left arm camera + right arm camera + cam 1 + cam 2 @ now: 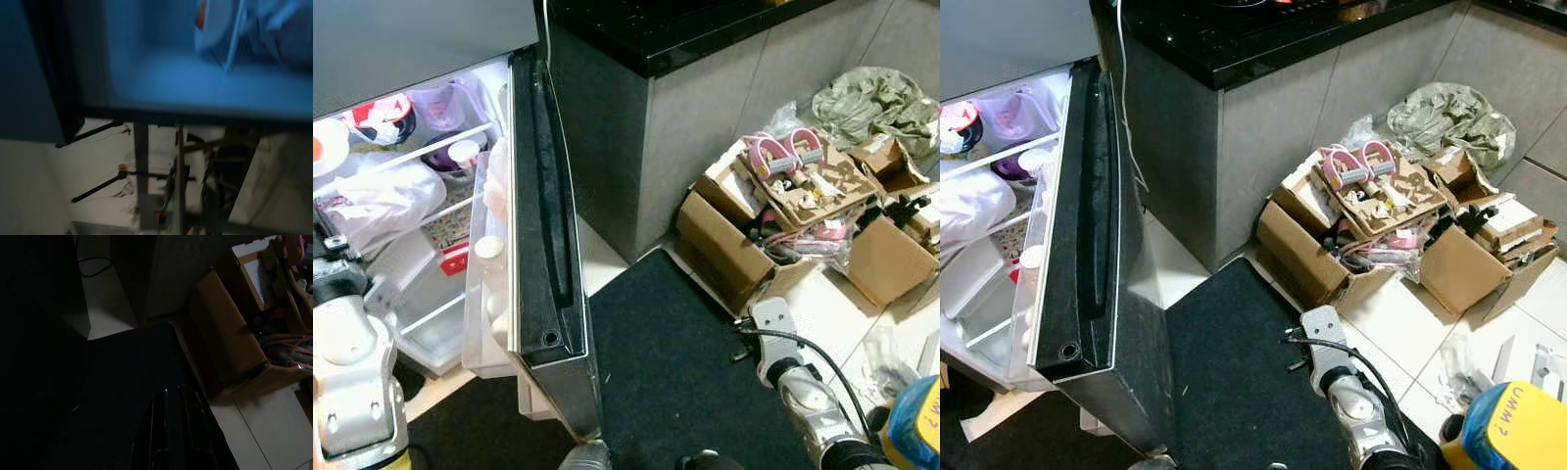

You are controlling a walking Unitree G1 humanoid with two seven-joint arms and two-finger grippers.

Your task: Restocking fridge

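A: How are the grippers set?

B: The right gripper (178, 431) is seen low over the black mat (675, 362), its two black fingers apart with nothing between them and nothing touched. The left arm (347, 372) is raised in front of the open fridge (411, 186); whether its fingers are spread or closed cannot be told.

A: And the fridge?

B: Its door (548, 245) is swung wide, edge-on, with white-capped containers in the door bin. White bags (372, 201) and tubs (450, 108) are packed on the shelves; a lower drawer (431, 304) is seen nearly bare.

A: What room is left around it?

B: The door's lower corner is set over the mat, near the grey counter side (626, 157). Cardboard boxes (734, 245) are piled against the counter, just beside the mat's far edge, with open tile (832, 313) in front of them
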